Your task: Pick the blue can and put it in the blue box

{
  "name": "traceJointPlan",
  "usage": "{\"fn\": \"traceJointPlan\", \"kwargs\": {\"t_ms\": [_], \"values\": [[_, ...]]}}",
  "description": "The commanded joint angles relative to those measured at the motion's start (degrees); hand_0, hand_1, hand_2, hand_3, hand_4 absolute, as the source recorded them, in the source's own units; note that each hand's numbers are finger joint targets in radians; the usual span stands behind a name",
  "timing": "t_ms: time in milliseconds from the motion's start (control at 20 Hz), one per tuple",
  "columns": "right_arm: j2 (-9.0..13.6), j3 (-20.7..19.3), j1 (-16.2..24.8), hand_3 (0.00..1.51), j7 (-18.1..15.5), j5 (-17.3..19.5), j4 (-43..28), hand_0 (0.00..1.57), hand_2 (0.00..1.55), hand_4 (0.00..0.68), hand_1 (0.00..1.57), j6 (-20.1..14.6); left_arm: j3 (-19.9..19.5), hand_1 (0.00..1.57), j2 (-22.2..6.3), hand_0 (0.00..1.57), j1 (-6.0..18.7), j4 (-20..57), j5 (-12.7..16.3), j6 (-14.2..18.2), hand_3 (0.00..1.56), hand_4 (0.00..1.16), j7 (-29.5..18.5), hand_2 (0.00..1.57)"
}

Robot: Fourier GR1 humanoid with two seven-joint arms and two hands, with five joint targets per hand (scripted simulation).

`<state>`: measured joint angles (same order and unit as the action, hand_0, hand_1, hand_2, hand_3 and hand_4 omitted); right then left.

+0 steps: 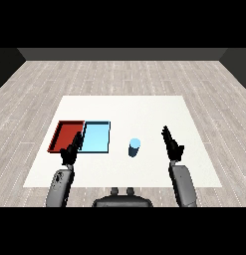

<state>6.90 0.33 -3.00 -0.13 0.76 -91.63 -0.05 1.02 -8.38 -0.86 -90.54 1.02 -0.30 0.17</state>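
Head view, looking down across one white table (144,107). Count: one blue can (134,148), two trays, two hands.

Red tray (64,130) and light blue tray (97,134) lie side by side, edges touching, toward nine o'clock from the table's middle; the red one is the outer. Both appear to hold nothing, though the near corners of each are partly covered by the left hand, so that part goes unchecked.

Blue can stands upright on the bare table, just beside the blue tray at its three o'clock, not inside either tray.

Left hand (71,150) hangs over the trays' near edge, around their shared seam, fingers straight and holding nothing.

Right hand (172,144) sits at three o'clock of the can, apart from it, fingers extended toward twelve o'clock, holding nothing.
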Motion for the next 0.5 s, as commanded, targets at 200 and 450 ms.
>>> {"fn": "traceJointPlan", "kwargs": {"t_ms": [200,450], "values": [[-2.61,0.06,0.92,0.0,1.6,1.49,-0.49,0.0,0.0,0.0,0.0,-1.16,-2.54,0.0,1.72,0.0,2.2,-0.49,-0.11,-0.41,0.0,0.0,0.42,0.0],[-4.98,0.47,3.22,0.0,-12.07,-7.18,-2.62,0.0,0.0,0.0,0.0,6.3,-3.07,0.0,3.78,0.0,1.84,-6.43,3.92,-2.96,0.0,0.0,-17.44,0.0]]}}
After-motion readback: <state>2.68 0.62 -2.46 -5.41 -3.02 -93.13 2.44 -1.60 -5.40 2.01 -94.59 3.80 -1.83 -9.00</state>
